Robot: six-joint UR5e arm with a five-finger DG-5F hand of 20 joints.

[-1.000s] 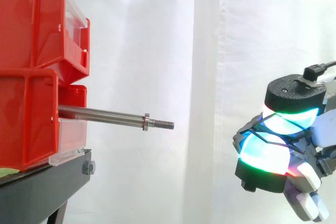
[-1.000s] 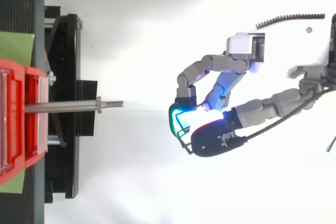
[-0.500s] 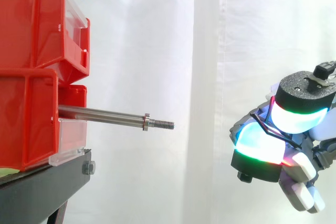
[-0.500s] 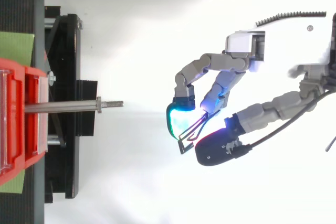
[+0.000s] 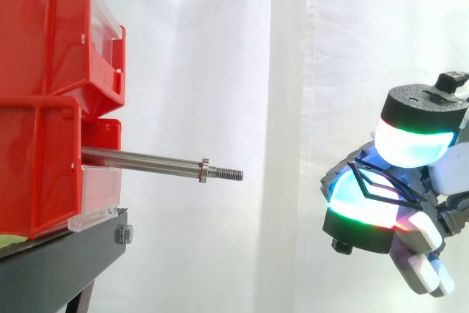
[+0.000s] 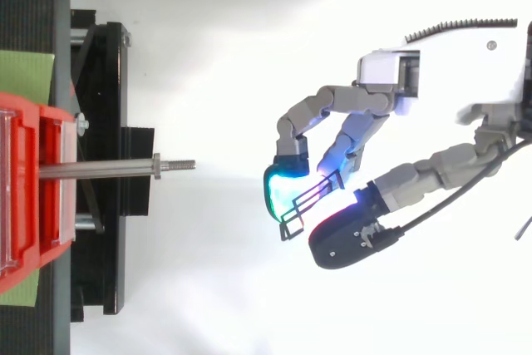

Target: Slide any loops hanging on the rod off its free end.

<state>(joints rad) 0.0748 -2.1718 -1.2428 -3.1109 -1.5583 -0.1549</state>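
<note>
The rod (image 5: 146, 160) juts level out of the lower red bin (image 5: 37, 166), its long axis running straight toward the hand (image 6: 378, 93), and past a small collar (image 5: 204, 170) its threaded free end (image 5: 229, 174) is bare: nothing hangs anywhere along it. The one loop (image 6: 309, 199), a black wire frame, is well clear of the rod, out beyond the free end and a little below its line, lodged between the hand's curled fingers and thumb, resting across a cyan fingertip pad (image 5: 359, 199). The thumb pad sits just above it, so the pinch looks light. What the lower bin and the upper bin (image 5: 44, 34) hold cannot be made out from either view.
</note>
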